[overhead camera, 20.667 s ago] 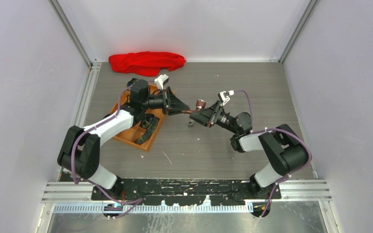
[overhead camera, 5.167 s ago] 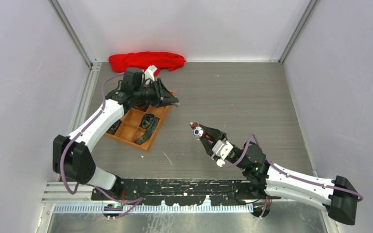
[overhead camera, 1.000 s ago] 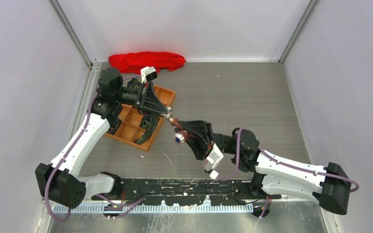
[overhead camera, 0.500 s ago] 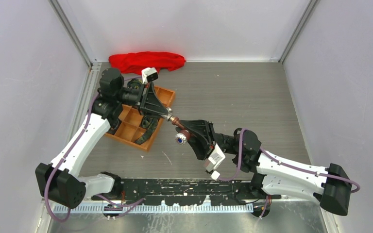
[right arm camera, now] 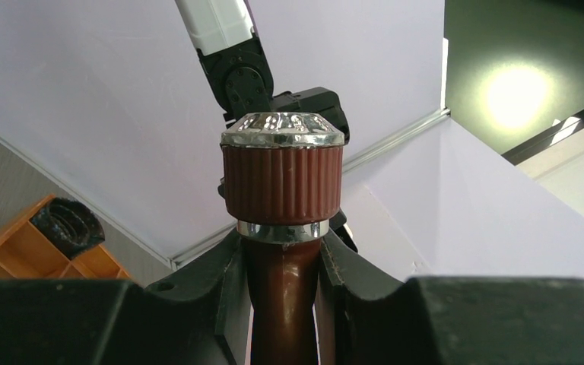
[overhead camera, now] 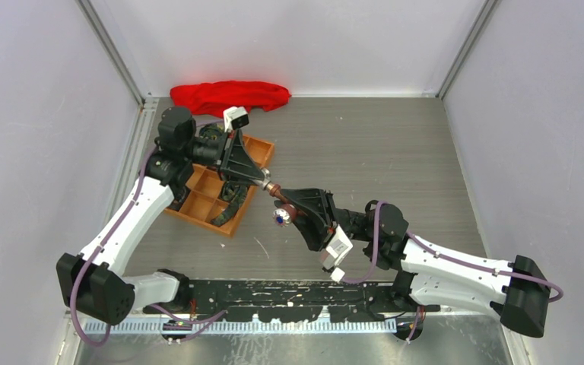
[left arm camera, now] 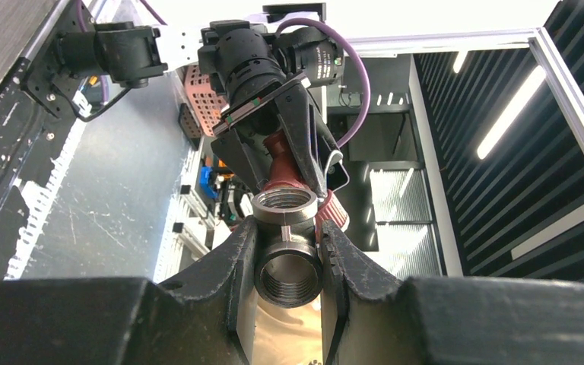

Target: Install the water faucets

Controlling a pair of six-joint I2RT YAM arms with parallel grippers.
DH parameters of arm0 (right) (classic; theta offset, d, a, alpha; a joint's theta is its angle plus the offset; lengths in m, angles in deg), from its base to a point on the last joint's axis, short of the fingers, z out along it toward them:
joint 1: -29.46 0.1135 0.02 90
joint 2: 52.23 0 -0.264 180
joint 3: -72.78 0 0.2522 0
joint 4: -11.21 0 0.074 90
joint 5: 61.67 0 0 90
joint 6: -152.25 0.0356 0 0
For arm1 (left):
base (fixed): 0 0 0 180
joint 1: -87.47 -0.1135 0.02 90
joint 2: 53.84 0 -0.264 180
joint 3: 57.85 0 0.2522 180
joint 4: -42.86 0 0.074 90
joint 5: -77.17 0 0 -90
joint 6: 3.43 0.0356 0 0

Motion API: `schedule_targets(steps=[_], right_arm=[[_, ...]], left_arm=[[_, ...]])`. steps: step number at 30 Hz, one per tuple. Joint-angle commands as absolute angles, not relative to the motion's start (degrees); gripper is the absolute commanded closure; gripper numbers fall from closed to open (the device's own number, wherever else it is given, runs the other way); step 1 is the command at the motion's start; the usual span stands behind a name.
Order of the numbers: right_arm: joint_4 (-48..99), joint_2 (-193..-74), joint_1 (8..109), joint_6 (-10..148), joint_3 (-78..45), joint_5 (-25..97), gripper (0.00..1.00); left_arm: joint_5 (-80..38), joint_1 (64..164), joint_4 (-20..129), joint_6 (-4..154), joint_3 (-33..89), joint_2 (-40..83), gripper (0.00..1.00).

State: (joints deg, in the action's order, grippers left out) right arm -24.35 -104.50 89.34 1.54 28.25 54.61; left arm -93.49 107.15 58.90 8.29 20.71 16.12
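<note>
My right gripper is shut on a reddish-brown water faucet, held off the table. In the right wrist view the jaws clamp its smooth stem, and the ribbed knob with a silvery cap stands above them. My left gripper is shut on a dark threaded tee fitting. In the left wrist view the fitting sits between the jaws with its open ends facing the camera and upward. The faucet meets the fitting's far side, and the right gripper is behind it.
An orange compartment tray with dark coiled straps lies under the left arm; it also shows in the right wrist view. A red cloth lies at the back wall. Walls close the left, right and back.
Since five seconds ago both grippers have come together mid-table, faucet against fitting. In the last half second almost nothing has moved.
</note>
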Motion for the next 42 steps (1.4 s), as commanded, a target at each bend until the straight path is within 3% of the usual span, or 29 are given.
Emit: schedule_targets(steps=[1, 33, 42], right_arm=[[-26.6, -104.41, 89.27, 1.78, 25.16, 55.48, 1.0], [-30.69, -107.2, 89.23, 1.45, 28.53, 51.26, 1.0], [-45.7, -110.67, 89.07, 9.73, 32.44, 47.56, 1.0]], left_arm=[[-94.77, 107.97, 58.84, 9.4, 21.26, 15.78, 1.0], [-96.49, 107.95, 61.72, 12.03, 24.29, 16.3, 1.0], [-95.2, 107.99, 59.53, 12.74, 25.06, 15.57, 1.0]])
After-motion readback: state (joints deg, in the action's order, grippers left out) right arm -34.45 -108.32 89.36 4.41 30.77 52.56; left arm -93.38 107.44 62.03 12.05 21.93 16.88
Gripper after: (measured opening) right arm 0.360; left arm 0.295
